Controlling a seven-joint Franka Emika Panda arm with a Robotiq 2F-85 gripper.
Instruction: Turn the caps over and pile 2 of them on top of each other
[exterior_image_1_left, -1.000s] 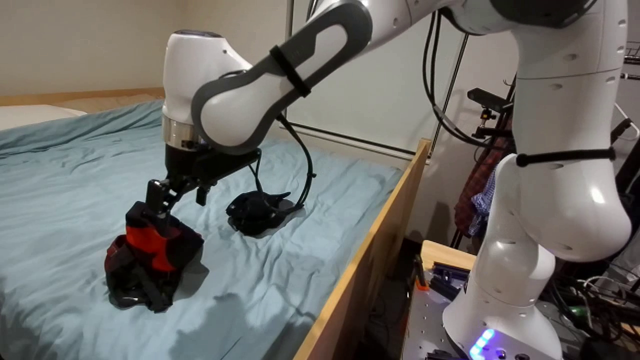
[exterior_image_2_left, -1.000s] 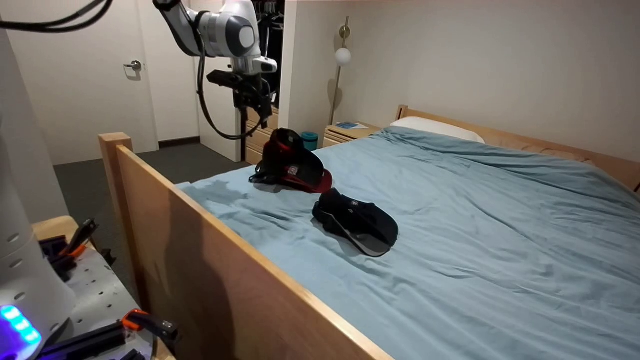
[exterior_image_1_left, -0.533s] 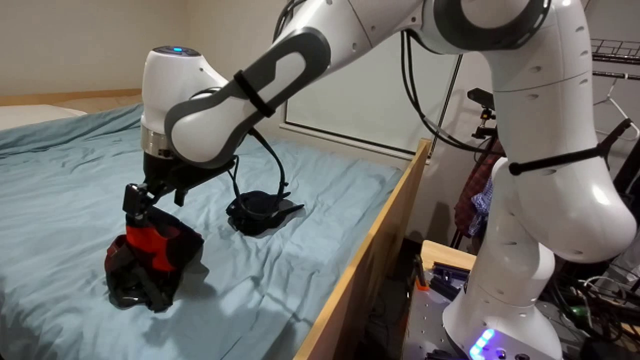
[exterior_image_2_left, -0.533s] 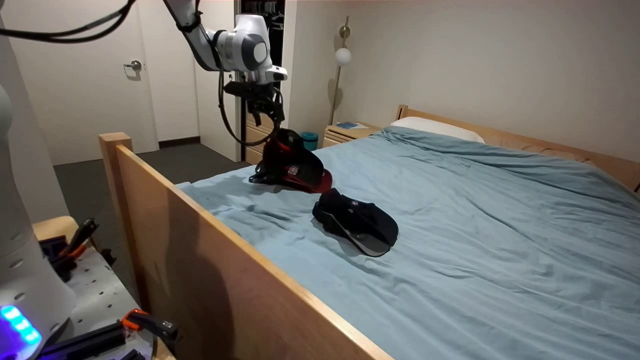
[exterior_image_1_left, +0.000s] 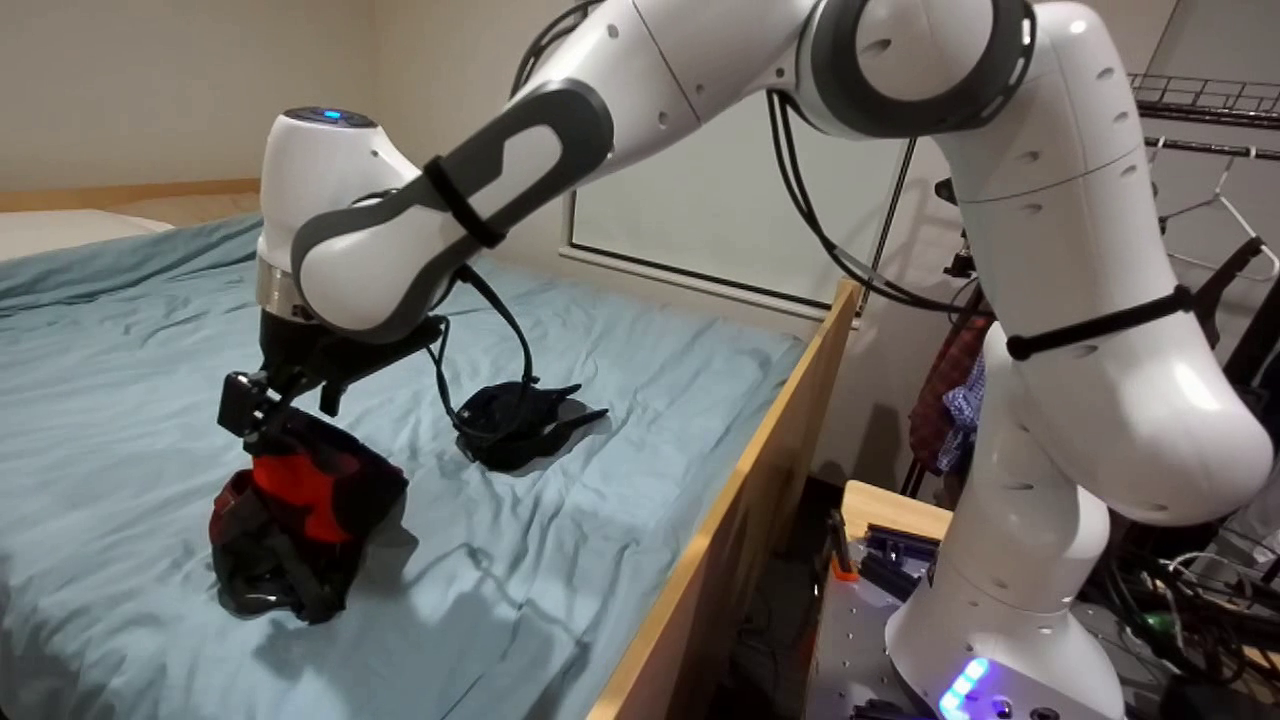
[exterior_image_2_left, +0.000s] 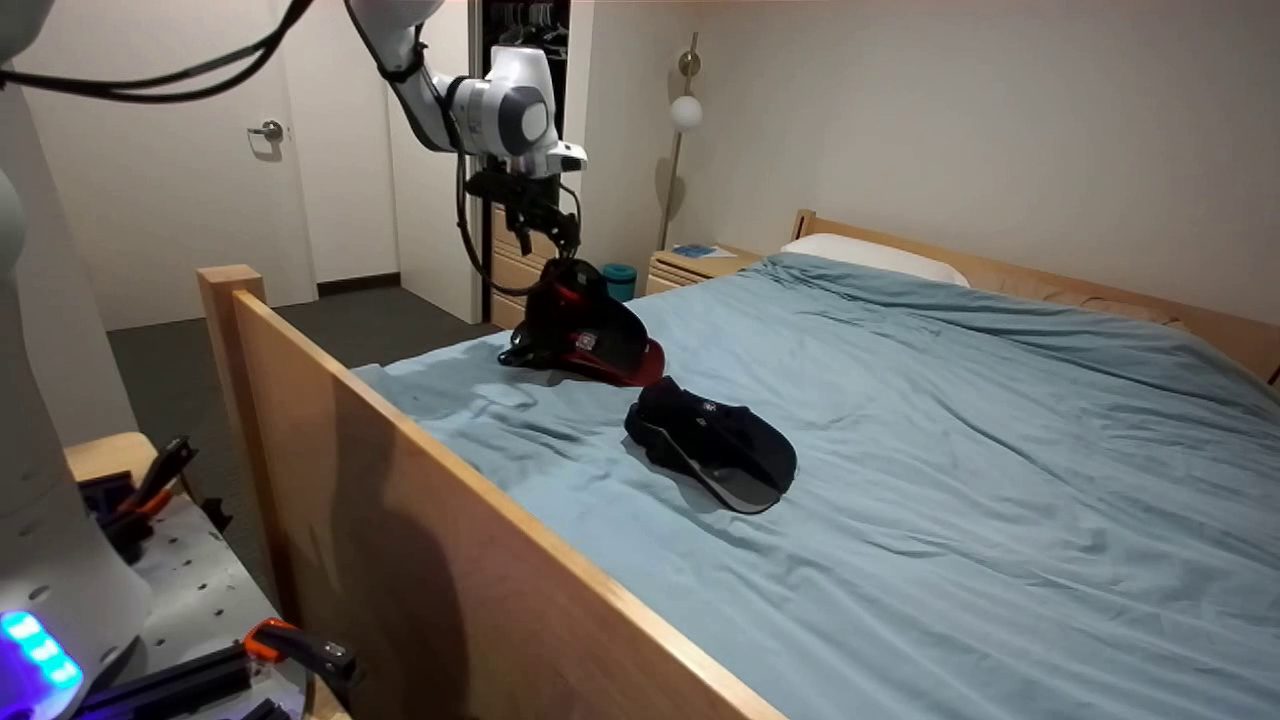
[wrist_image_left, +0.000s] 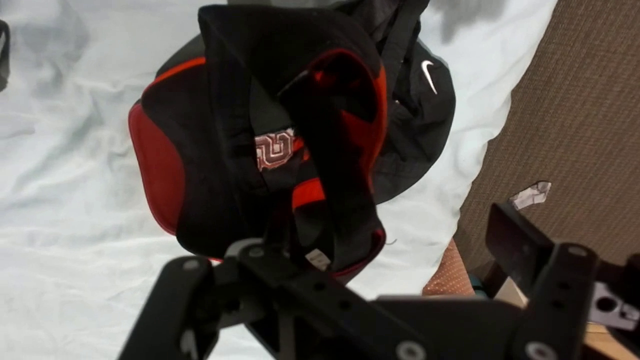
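A black and red cap (exterior_image_1_left: 300, 490) rests against and partly over a black cap with a white swoosh (wrist_image_left: 425, 115) on the bed. It also shows in the wrist view (wrist_image_left: 200, 165), with its strap and inner side partly visible. A separate black cap (exterior_image_1_left: 510, 425) lies apart on the sheet; in an exterior view it shows a grey part (exterior_image_2_left: 745, 488). My gripper (wrist_image_left: 395, 235) is open, pointing down at the raised edge of the black and red cap. One finger overlaps that cap's edge; whether it is inside or touching is too dark to tell. The other finger is beyond the cap.
The blue sheet (exterior_image_2_left: 950, 480) is wrinkled. A wooden bed board (exterior_image_2_left: 480, 500) stands between the robot base and the bed. In the wrist view the bed edge drops to brown carpet (wrist_image_left: 565, 125). A cable loop (exterior_image_1_left: 520, 340) hangs from the arm near the separate black cap.
My gripper has moved down and away from the robot base, to the raised edge of the black and red cap. The caps have not visibly moved.
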